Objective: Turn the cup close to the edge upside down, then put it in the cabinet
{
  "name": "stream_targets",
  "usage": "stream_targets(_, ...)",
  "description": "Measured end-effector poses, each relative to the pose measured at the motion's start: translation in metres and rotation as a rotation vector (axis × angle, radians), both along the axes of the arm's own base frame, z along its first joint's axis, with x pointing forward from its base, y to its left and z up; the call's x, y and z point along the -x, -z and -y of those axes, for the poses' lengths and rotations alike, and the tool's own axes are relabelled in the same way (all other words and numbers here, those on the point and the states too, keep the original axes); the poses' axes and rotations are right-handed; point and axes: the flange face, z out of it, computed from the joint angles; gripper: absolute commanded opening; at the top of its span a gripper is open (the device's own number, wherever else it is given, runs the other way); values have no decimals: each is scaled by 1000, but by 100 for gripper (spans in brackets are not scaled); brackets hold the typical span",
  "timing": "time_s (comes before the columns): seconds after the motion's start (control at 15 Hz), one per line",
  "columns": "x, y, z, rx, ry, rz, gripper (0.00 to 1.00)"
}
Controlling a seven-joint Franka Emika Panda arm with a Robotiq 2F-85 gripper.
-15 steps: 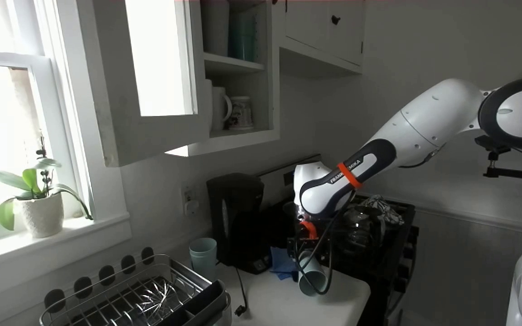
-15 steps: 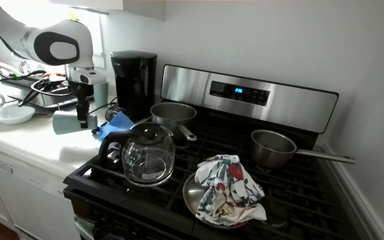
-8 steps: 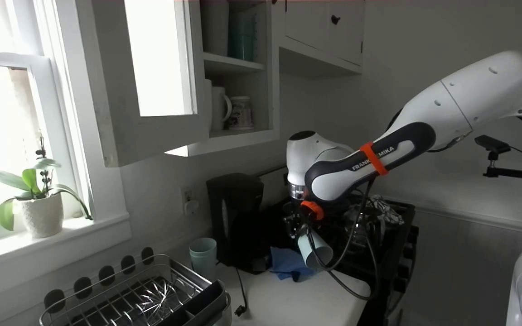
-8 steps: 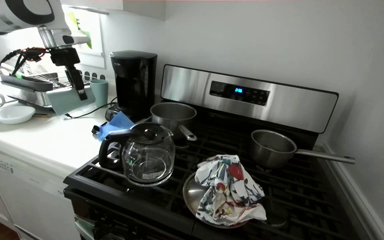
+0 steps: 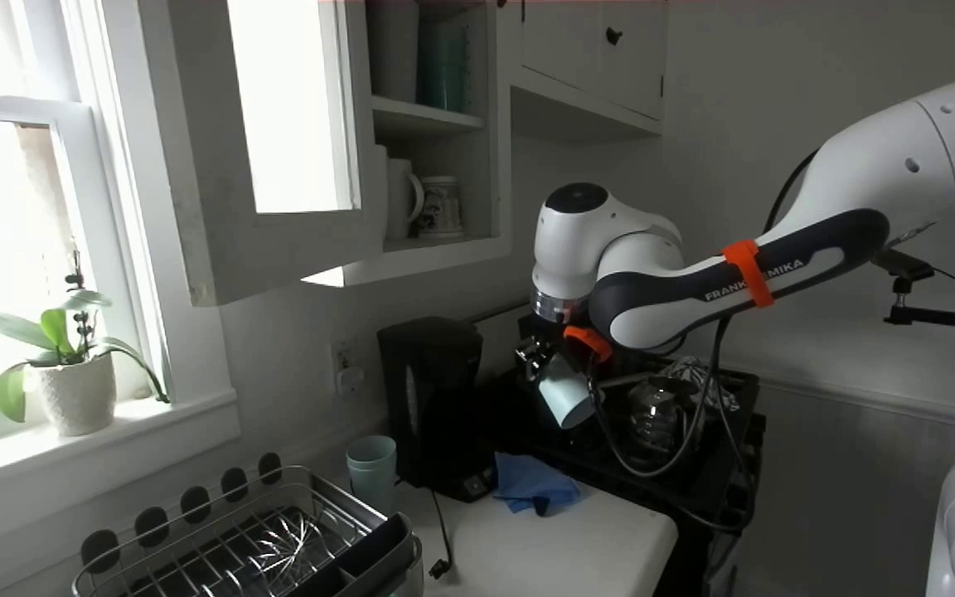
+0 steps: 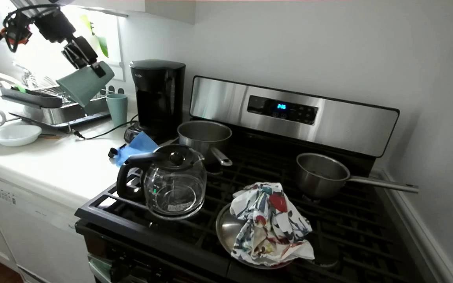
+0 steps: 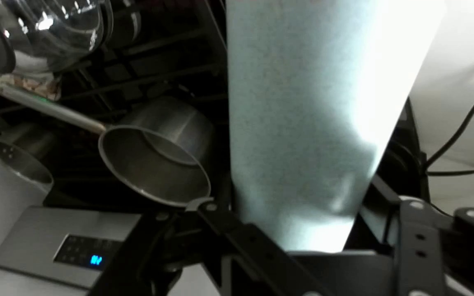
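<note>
Holding the light teal cup (image 6: 83, 87) tilted in the gripper (image 6: 98, 70), wide end lower, clear of the white countertop (image 5: 560, 547), near the black coffee maker (image 6: 157, 72). Lower than the white cabinet (image 5: 503, 182), with door (image 5: 295, 249) swung out and mugs (image 5: 442, 209) inside.

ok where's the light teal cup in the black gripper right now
In an exterior view, the light teal cup hangs tilted at the upper left, held by the black two-fingered gripper, left of the tall black coffee maker.
</note>
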Motion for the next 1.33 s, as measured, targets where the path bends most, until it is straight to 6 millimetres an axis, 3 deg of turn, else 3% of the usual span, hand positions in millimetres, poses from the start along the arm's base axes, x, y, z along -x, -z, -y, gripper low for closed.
stream_targets(0.07,3,-10,-5,20,-29,38,50)
stream_targets(0.13,6,-20,-9,34,-58,79,75)
stream_targets(0.33,9,-39,-14,19,-99,157,75)
stream_targets(0.4,9,-39,-14,18,-100,160,50)
stream_targets(0.8,12,-47,-19,63,-116,187,50)
stream_targets(1.33,39,-105,-12,182,-137,344,50)
